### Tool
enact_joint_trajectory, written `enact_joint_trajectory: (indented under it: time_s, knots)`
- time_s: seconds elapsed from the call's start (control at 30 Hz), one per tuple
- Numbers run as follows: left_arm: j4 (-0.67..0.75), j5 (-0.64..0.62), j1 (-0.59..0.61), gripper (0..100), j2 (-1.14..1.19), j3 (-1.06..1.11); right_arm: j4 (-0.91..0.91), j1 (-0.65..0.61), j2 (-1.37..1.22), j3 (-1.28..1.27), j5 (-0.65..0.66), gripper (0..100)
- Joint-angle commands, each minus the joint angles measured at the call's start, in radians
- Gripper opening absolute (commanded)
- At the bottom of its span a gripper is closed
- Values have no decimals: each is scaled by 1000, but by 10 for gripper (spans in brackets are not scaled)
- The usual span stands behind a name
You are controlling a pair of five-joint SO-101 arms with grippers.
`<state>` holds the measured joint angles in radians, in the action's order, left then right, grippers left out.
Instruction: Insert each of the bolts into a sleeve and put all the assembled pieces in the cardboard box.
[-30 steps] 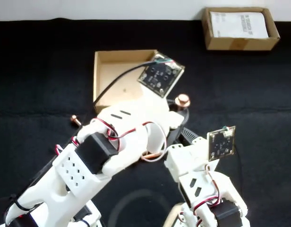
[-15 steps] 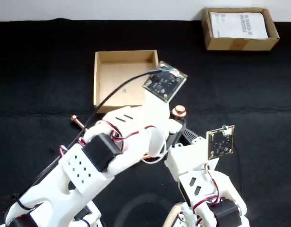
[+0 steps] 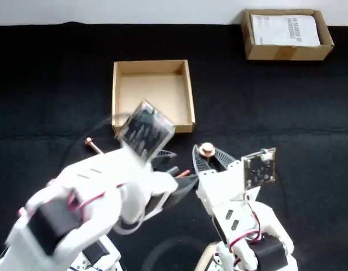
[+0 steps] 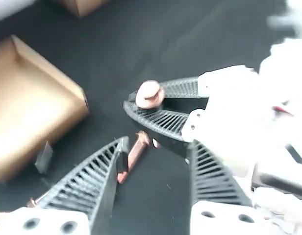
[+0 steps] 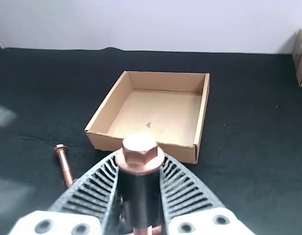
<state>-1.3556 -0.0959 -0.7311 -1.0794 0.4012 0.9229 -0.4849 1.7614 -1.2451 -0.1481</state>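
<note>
Right wrist view: the right gripper (image 5: pixel 139 166) is clamped on a black sleeve (image 5: pixel 138 196), held upright with a copper bolt (image 5: pixel 139 152) seated head-up in its top. This pair looks assembled, and I judge it is kept vertical so the bolt cannot slide out. It hangs just short of the near wall of the cardboard box (image 5: pixel 156 107), well placed for a drop over that wall. The left gripper (image 4: pixel 157 146) is close beside it, jaws spread wide and gripping nothing. A copper shank (image 4: pixel 134 154) lies on the table well below the fingers. A loose bolt (image 5: pixel 63 164) lies on the table (image 5: pixel 249 147) off the box's near corner, not yet sleeved.
</note>
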Motion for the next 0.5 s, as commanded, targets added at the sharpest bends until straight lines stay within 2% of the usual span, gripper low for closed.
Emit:
enact_joint_trajectory:
  time_s: [0.0,0.1,0.2,0.33,0.47]
  knots:
    - [-5,120,15,87,-153,-7,-87,68,-122,107,29,6]
    - [2,213,18,3,-260,-7,-101,90,-303,234,29,6]
    - [-5,241,84,11,-334,5,-102,91,-487,395,29,6]
    - [2,244,292,9,-367,48,-99,91,-745,616,37,6]
    - [15,241,562,9,-392,136,-99,90,-1007,832,140,6]
